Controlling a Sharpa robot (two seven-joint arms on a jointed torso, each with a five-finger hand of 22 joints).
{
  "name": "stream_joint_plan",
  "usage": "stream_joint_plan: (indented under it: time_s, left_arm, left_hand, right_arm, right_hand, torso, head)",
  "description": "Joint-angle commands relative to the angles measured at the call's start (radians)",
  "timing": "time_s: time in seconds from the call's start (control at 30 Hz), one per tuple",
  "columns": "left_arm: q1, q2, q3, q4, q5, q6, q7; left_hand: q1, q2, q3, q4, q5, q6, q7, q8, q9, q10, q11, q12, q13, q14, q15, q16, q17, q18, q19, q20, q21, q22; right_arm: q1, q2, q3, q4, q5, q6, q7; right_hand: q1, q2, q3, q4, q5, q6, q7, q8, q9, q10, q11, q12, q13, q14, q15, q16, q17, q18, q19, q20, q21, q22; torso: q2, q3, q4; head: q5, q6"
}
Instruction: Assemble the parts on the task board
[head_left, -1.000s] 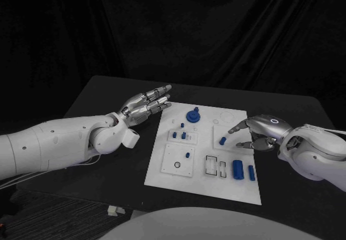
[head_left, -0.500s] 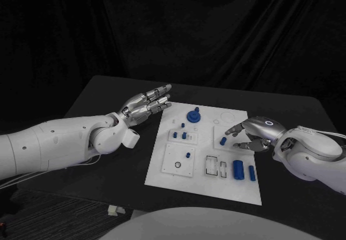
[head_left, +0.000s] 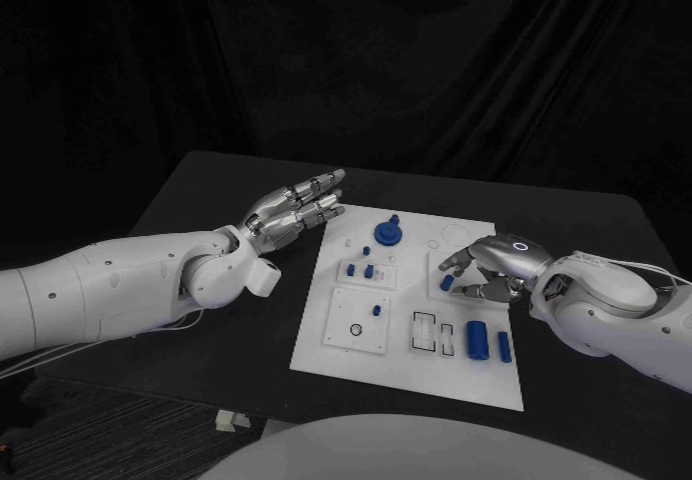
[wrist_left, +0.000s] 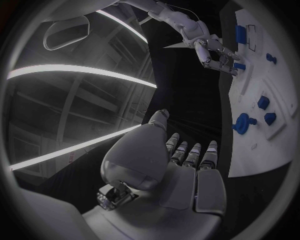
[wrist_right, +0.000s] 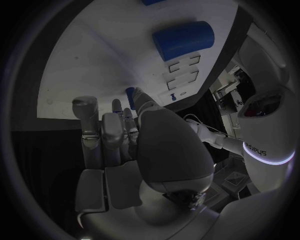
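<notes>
The white task board lies mid-table. A small blue peg stands on its right middle panel. My right hand hovers well above that peg, fingers curled with a slight gap between them, holding nothing. In the right wrist view the peg peeks out past the fingertips of my right hand. My left hand floats open above the table beside the board's far left corner, fingers stretched out and palm empty. It appears as the left hand in its own wrist view.
A blue knob stands near the board's far edge. Two short pegs and another peg sit in the left panels. Two blue cylinders lie near the board's front right, one of them the cylinder.
My right hand has slid left across the board and closed in over the small blue peg. The left hand and the parts have stayed put.
</notes>
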Motion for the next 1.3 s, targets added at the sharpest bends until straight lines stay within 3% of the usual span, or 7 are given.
stream_joint_plan:
  time_s: [0.03,0.17,0.47,0.63,1.07,1.3]
  left_arm:
    - [-0.002,0.004,0.001,0.0,0.001,0.006,0.016]
    - [-0.004,0.008,0.001,-0.002,0.001,0.008,0.015]
    - [-0.014,0.012,0.001,-0.005,0.001,0.011,0.014]
    - [-0.018,0.011,0.001,-0.005,0.001,0.012,0.013]
    - [-0.024,0.013,0.001,-0.007,0.001,0.015,0.011]
    - [-0.026,0.012,0.001,-0.007,0.001,0.016,0.01]
  left_hand:
    - [0.005,0.004,0.0,-0.005,0.004,-0.001,-0.003,0.002,0.0,0.001,0.005,0.003,0.0,0.0,0.009,-0.004,-0.002,0.01,0.0,0.008,0.003,0.0]
    - [0.006,0.006,0.003,-0.008,0.004,0.0,-0.003,0.002,0.0,0.001,0.006,0.002,0.0,0.0,0.01,-0.004,-0.002,0.01,0.0,0.008,0.003,0.0]
    - [0.007,0.009,0.009,-0.012,0.003,-0.001,-0.002,0.002,0.0,0.001,0.006,0.002,0.0,0.0,0.012,-0.004,-0.002,0.01,0.0,0.009,0.003,0.0]
    - [0.008,0.01,0.01,-0.013,0.003,-0.001,-0.001,0.002,0.0,0.001,0.006,0.002,0.0,0.0,0.013,-0.004,-0.002,0.01,0.0,0.009,0.003,0.0]
    - [0.011,0.013,0.018,-0.021,0.003,-0.002,-0.001,0.002,0.0,0.001,0.007,0.002,0.0,0.0,0.016,-0.004,-0.002,0.01,0.0,0.01,0.003,0.0]
    - [0.011,0.014,0.02,-0.023,0.003,-0.002,0.0,0.002,0.0,0.001,0.007,0.002,0.0,0.0,0.016,-0.004,-0.002,0.01,0.0,0.01,0.003,0.0]
  right_arm:
    - [-0.003,0.006,0.001,-0.005,-0.005,-0.02,0.005]
    - [-0.003,0.014,0.001,-0.009,-0.005,-0.019,0.006]
    - [-0.004,0.023,0.001,-0.014,-0.005,-0.008,0.003]
    - [-0.004,0.025,0.001,-0.014,-0.005,-0.003,0.001]
    - [-0.004,0.031,0.001,-0.012,-0.005,0.005,-0.002]
    - [-0.004,0.031,0.001,-0.009,-0.005,0.002,0.0]
  right_hand:
    - [-0.006,0.005,0.002,-0.001,-0.005,0.004,0.01,0.002,0.001,0.015,-0.001,-0.009,-0.001,0.009,0.001,0.003,0.001,-0.013,0.01,-0.001,0.008,0.097]
    - [-0.001,0.004,0.011,0.003,-0.007,0.052,0.032,0.02,0.009,0.044,-0.006,-0.029,-0.001,0.012,-0.004,0.001,0.002,-0.014,0.014,-0.006,0.008,0.098]
    - [0.015,-0.001,0.03,0.007,-0.006,0.143,0.06,0.045,0.024,0.068,-0.007,-0.064,0.0,0.015,-0.006,-0.001,0.004,-0.015,0.016,-0.008,0.009,0.099]
    - [0.029,-0.004,0.045,0.005,-0.003,0.186,0.064,0.055,0.03,0.076,-0.007,-0.078,-0.001,0.016,-0.006,-0.002,0.005,-0.015,0.017,-0.009,0.01,0.099]
    - [0.046,-0.008,0.061,0.001,0.005,0.209,0.064,0.055,0.032,0.101,-0.011,-0.081,0.001,0.018,-0.009,-0.001,0.008,-0.017,0.02,-0.012,0.023,0.102]
    - [0.064,-0.014,0.085,-0.004,0.036,0.238,0.056,0.058,0.036,0.134,-0.019,-0.085,0.001,0.02,-0.016,-0.001,0.01,-0.019,0.025,-0.017,0.042,0.106]
  torso:
    - [0.0,-0.0003,-0.0004]
    - [0.0,0.0001,0.0003]
    - [0.0,0.0001,0.0006]
    - [0.0,-0.0005,-0.0003]
    - [-0.001,-0.0002,-0.0008]
    - [0.0,-0.0004,0.0]
  head:
    - [0.0,0.0]
    - [-0.003,0.0]
    - [-0.002,0.0]
    - [0.001,0.0]
    - [0.003,0.0]
    - [0.004,0.0]
